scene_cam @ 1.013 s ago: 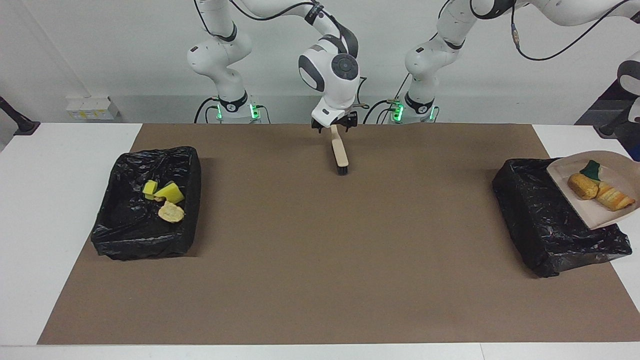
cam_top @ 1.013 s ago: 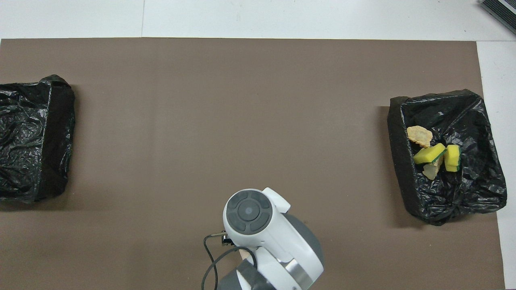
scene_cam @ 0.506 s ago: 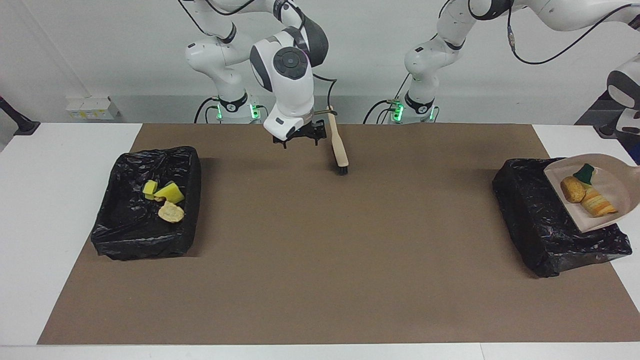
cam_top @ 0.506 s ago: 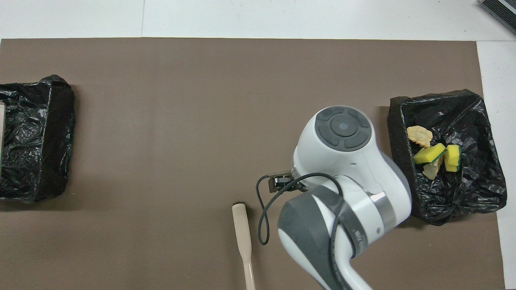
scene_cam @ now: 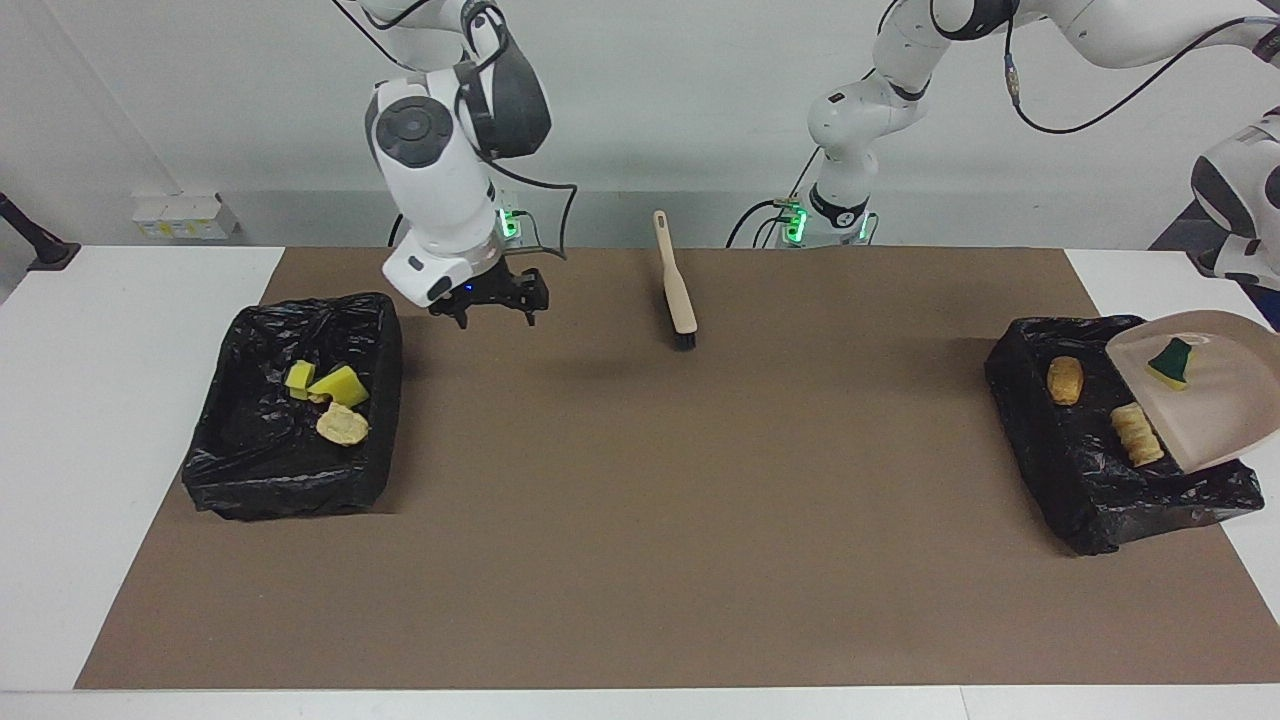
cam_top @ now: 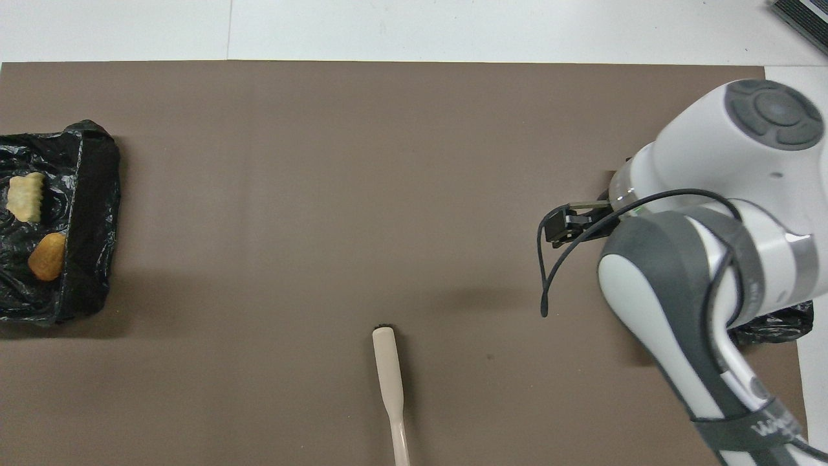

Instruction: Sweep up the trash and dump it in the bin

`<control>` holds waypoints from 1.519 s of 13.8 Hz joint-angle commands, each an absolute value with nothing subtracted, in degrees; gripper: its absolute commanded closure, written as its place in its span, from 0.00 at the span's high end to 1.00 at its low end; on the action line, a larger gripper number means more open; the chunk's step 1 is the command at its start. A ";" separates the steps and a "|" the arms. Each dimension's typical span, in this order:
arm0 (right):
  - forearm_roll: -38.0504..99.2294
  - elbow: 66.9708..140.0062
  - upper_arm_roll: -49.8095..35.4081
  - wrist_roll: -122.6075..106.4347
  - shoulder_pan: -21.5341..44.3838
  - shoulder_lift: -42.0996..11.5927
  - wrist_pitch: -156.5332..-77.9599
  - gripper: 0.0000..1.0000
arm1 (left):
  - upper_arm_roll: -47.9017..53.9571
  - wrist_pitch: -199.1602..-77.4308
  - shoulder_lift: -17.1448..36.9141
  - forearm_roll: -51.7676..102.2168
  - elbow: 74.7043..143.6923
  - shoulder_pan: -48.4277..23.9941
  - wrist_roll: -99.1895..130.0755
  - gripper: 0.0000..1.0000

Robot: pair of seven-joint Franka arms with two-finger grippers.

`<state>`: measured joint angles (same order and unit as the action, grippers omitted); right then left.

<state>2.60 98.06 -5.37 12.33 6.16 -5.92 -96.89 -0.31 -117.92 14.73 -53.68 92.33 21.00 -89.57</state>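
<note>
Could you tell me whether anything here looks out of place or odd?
One green-faced sponge scrap clings to the tilted dustpan over the bin; two bread pieces lie in it. Nothing spilled.

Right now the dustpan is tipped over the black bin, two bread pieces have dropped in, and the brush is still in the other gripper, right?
Not quite: the brush lies on the brown mat, free of the open right gripper, as the facing view shows. The dustpan and bread pieces are as you say.
</note>
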 commanded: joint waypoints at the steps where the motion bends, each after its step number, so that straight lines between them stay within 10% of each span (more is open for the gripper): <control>1: -0.43 97.38 -5.71 10.90 1.69 -5.36 -96.50 1.00 | -0.97 -112.79 12.22 -60.18 94.48 17.42 -83.60 0.00; 15: 1.58 92.63 5.36 1.23 -1.67 0.70 -89.48 1.00 | 0.09 -98.71 5.36 -75.23 105.29 7.38 -66.11 0.00; 21: 1.76 93.78 5.01 2.46 -1.49 1.67 -88.60 1.00 | 0.09 -98.62 5.80 -71.13 100.04 7.30 -66.01 0.00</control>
